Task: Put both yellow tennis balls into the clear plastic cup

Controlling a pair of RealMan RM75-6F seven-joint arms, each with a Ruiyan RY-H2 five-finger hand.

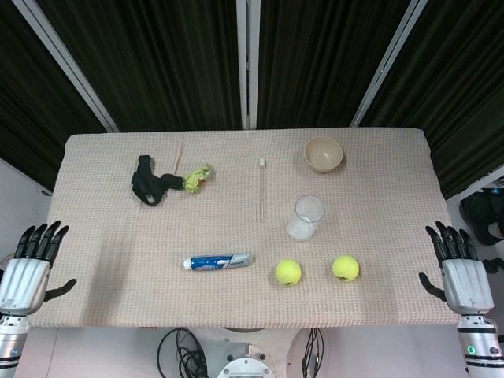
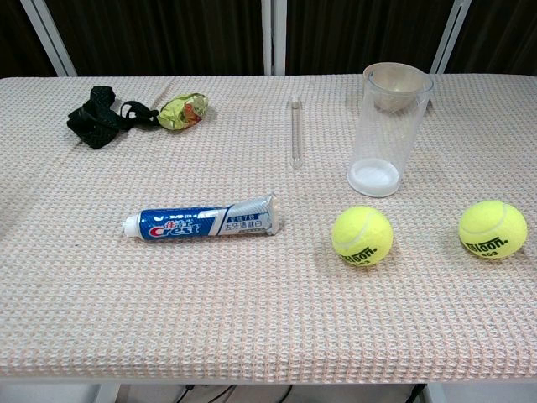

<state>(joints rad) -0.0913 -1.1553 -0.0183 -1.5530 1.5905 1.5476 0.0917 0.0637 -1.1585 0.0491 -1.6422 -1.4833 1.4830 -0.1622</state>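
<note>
Two yellow tennis balls lie near the table's front edge: one in the middle, the other to its right. Just behind them the clear plastic cup stands upright with nothing in it. My left hand hovers off the table's left edge, fingers spread and holding nothing. My right hand is off the right edge, also spread and holding nothing. Neither hand shows in the chest view.
A toothpaste tube lies left of the balls. A clear tube lies mid-table. A beige bowl stands behind the cup. A black strap and a crumpled green wrapper sit at back left.
</note>
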